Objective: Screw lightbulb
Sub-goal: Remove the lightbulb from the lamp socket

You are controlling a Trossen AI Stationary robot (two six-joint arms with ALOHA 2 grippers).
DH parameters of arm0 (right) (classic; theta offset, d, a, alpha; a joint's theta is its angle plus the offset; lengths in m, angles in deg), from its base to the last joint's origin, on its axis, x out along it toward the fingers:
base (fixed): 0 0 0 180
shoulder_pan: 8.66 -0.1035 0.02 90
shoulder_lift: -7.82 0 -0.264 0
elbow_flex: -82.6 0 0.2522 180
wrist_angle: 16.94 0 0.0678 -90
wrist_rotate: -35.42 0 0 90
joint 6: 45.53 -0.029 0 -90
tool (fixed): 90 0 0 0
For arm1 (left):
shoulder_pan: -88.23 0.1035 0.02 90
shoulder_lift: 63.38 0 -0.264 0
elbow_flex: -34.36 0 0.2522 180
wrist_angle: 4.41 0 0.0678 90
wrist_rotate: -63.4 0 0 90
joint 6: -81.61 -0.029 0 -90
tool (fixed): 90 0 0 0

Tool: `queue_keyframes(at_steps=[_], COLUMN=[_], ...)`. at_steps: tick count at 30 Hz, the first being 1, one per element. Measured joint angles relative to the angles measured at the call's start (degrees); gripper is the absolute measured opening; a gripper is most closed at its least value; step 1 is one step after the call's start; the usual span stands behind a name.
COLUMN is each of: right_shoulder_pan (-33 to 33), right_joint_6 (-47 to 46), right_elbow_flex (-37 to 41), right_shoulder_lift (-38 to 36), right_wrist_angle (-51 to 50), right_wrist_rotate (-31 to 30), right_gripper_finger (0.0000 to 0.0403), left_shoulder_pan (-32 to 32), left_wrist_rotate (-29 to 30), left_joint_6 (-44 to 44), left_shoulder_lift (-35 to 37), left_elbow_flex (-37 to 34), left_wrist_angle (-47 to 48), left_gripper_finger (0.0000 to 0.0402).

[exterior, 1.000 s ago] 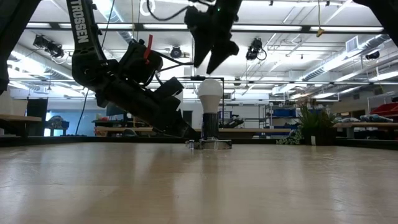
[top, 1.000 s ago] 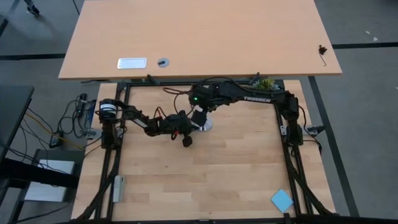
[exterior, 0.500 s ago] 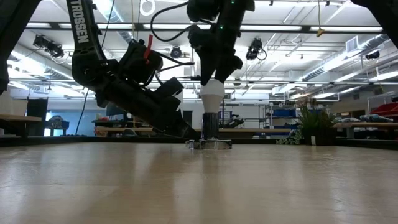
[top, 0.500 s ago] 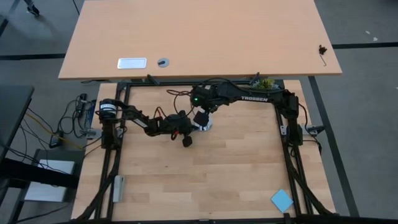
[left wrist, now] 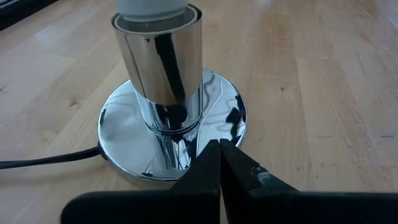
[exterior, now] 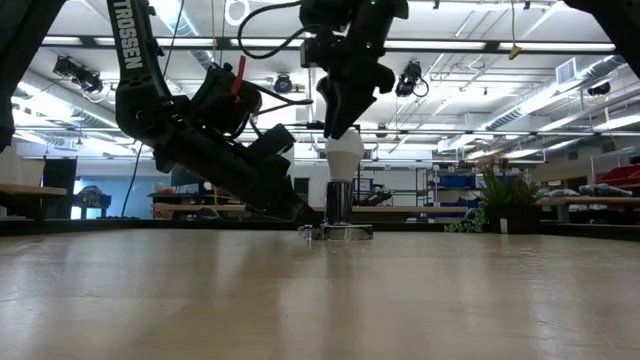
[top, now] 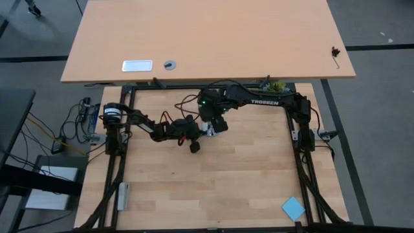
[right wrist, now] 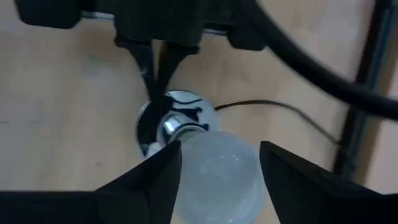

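Note:
The white lightbulb [exterior: 345, 155] stands upright with its narrow end in the shiny silver socket base [left wrist: 124, 137], near the middle of the table's far part. My right gripper [right wrist: 221, 149] comes down on the bulb [right wrist: 217, 171] from above and is closing round it. It hides the bulb in the high view. My left gripper [left wrist: 219, 144] reaches in low from the table's left, shut, its tips on the base. A black cord [left wrist: 37, 163] leaves the base. My left gripper presses its shut fingertips [left wrist: 211, 155] down on the flat disc of the base, at the rim [left wrist: 233, 134] on the side toward the arm. It slants down from the table's left. The base stands flat on the table. My right gripper has the bulb's round upper part [right wrist: 186, 168] between its two part-open fingers [right wrist: 158, 171], one on each side. The fingers point steeply down from above. The bulb stays upright in the socket [exterior: 340, 200].
A black frame [top: 294, 168] runs round the work table. A blue pad [top: 293, 208] lies at the near right corner and a small plant [top: 276, 86] at the far right. A larger desk [top: 207, 39] stands beyond the far edge. The table's near half is bare wood [top: 207, 188].
My right gripper has come down from above the bulb until its fingers stand around the bulb's top, and then it has rolled about its own axis. The bulb, the base and my left gripper have kept still.

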Motion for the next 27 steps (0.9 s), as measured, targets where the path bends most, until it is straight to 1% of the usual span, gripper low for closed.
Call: queue_keyframes(at_steps=[3, 7, 13, 19, 21, 24, 27], right_shoulder_pan=[-0.07, -1.02, -3.20, -4.46, -4.01, -2.58, -0.88], right_joint_6=[0.66, -6.31, -17.60, -23.11, -25.28, -26.93, -26.97], right_elbow_flex=[-0.22, -2.64, -6.44, -7.68, -7.06, -3.28, 2.25], right_shoulder_lift=[0.00, -0.08, -0.09, -0.09, -0.12, -0.15, -0.11], right_wrist_angle=[0.82, 0.45, -2.71, -7.76, -9.13, -8.77, -5.33], right_wrist_rotate=[-3.34, -6.34, -6.56, -6.58, -7.00, -7.06, -6.60], right_gripper_finger=[0.0221, 0.0225, 0.0233, 0.0229, 0.0229, 0.0223, 0.0191], left_shoulder_pan=[0.00, 0.00, 0.00, 0.00, 0.00, 0.00, 0.00], left_wrist_rotate=[-0.01, 0.00, -0.01, -0.01, -0.01, 0.01, -0.01], left_joint_6=[-0.02, -0.21, -0.26, -0.24, -0.24, -0.25, -0.24], left_shoulder_lift=[0.00, 0.00, 0.00, 0.00, 0.00, 0.00, 0.00], left_elbow_flex=[-0.02, -0.02, -0.02, -0.02, -0.02, -0.02, -0.02], left_wrist_angle=[0.02, 0.02, 0.04, 0.04, 0.03, 0.04, 0.04], left_gripper_finger=[0.0002, 0.0002, 0.0002, 0.0002, 0.0002, 0.0002, 0.0002])
